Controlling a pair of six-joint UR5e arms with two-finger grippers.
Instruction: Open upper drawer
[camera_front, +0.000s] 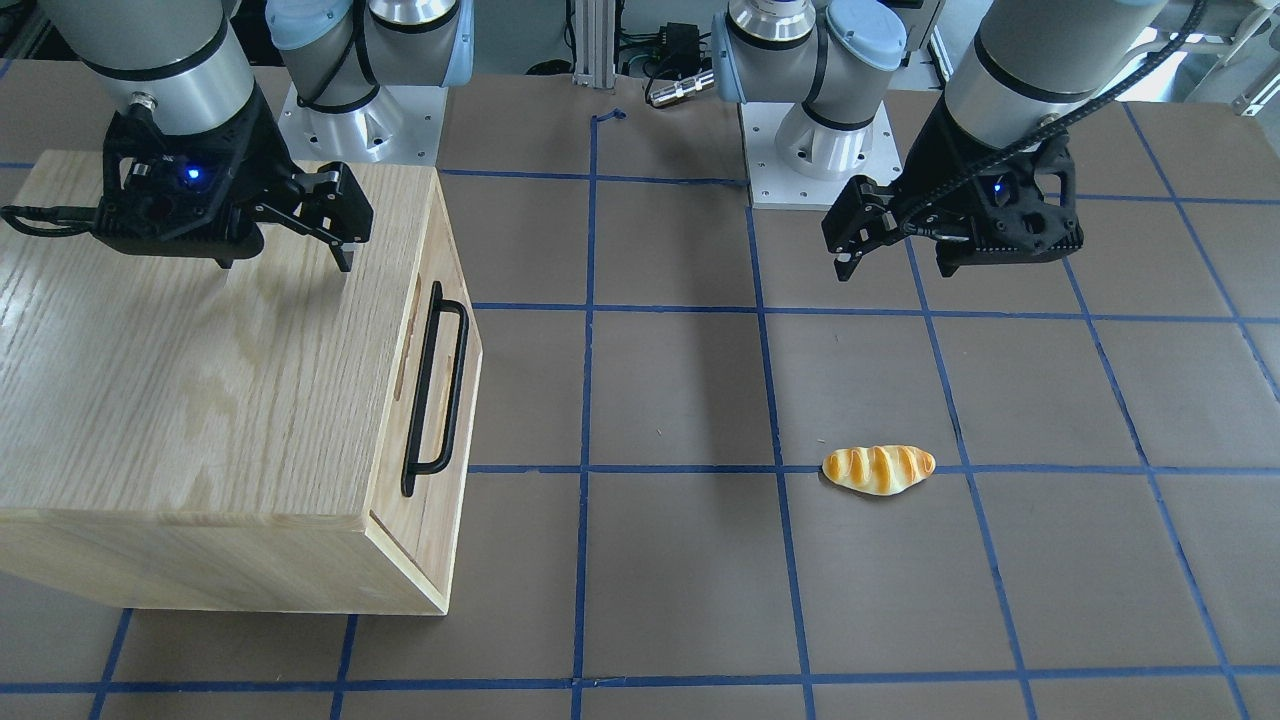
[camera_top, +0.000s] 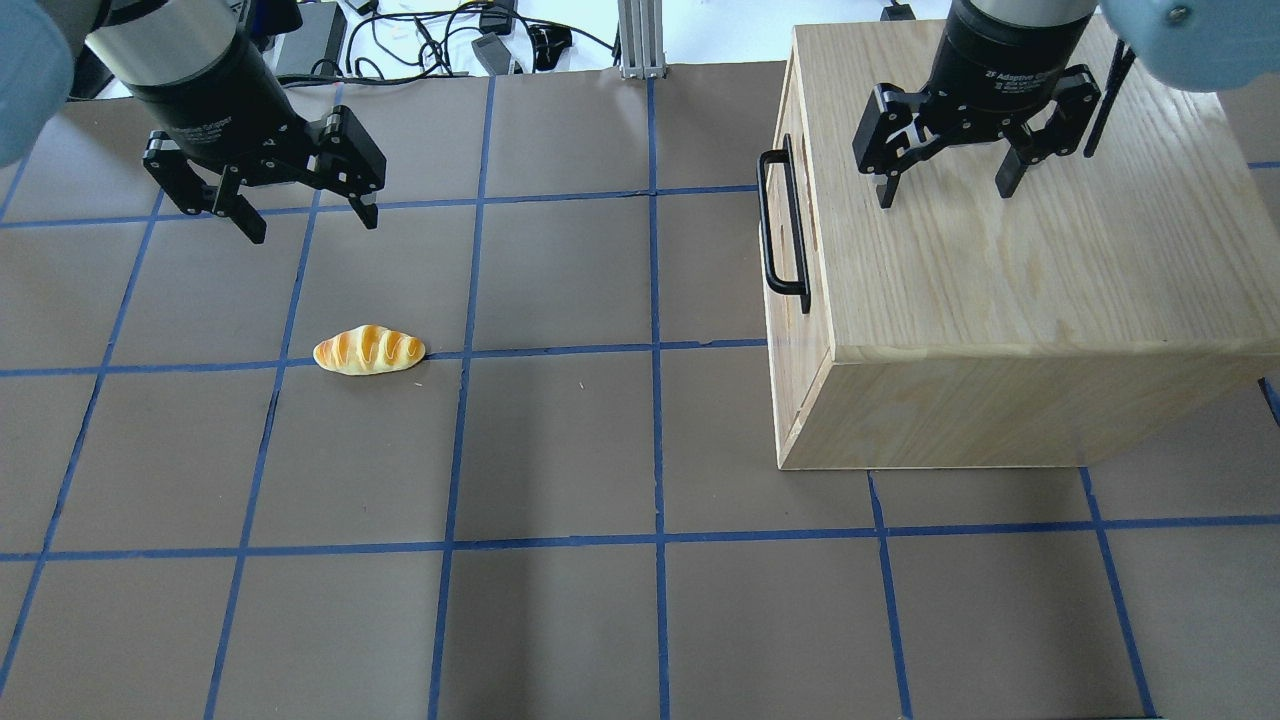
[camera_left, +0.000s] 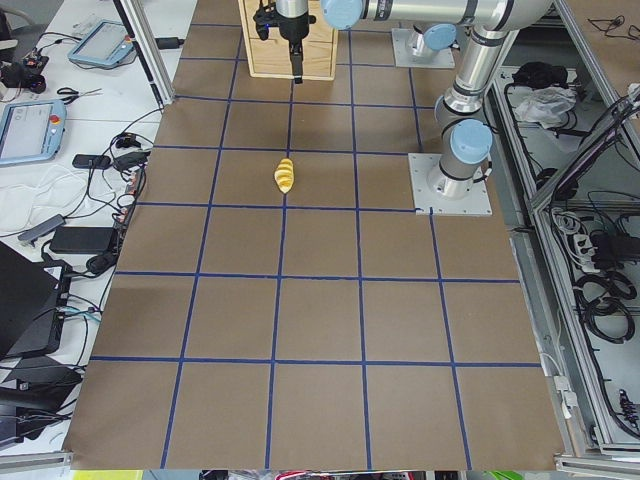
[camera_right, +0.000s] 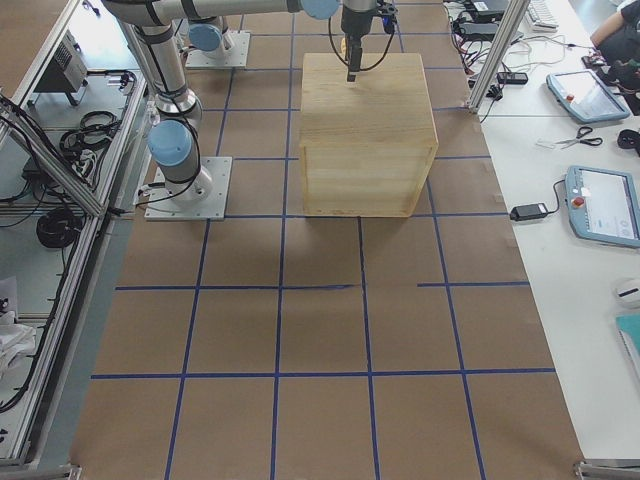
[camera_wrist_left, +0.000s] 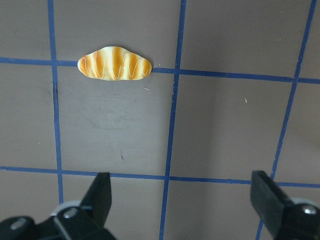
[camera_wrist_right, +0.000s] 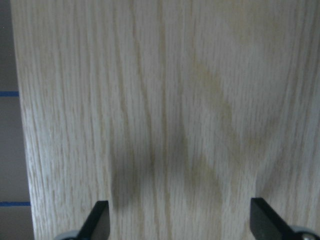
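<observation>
The upper drawer (camera_front: 440, 250) sits flush in the front of the oak cabinet (camera_top: 1020, 270). Its long black bar handle (camera_top: 783, 225) faces the middle of the table and also shows in the front-facing view (camera_front: 435, 390). My right gripper (camera_top: 945, 190) is open and empty. It hangs above the cabinet's top, behind the handle, and the right wrist view shows mostly the oak top (camera_wrist_right: 165, 110). My left gripper (camera_top: 312, 225) is open and empty above the table, far from the cabinet.
A toy bread roll (camera_top: 369, 350) lies on the brown mat with blue grid lines, below my left gripper and seen in the left wrist view (camera_wrist_left: 114, 63). The arm bases (camera_front: 820, 150) stand at the table's back edge.
</observation>
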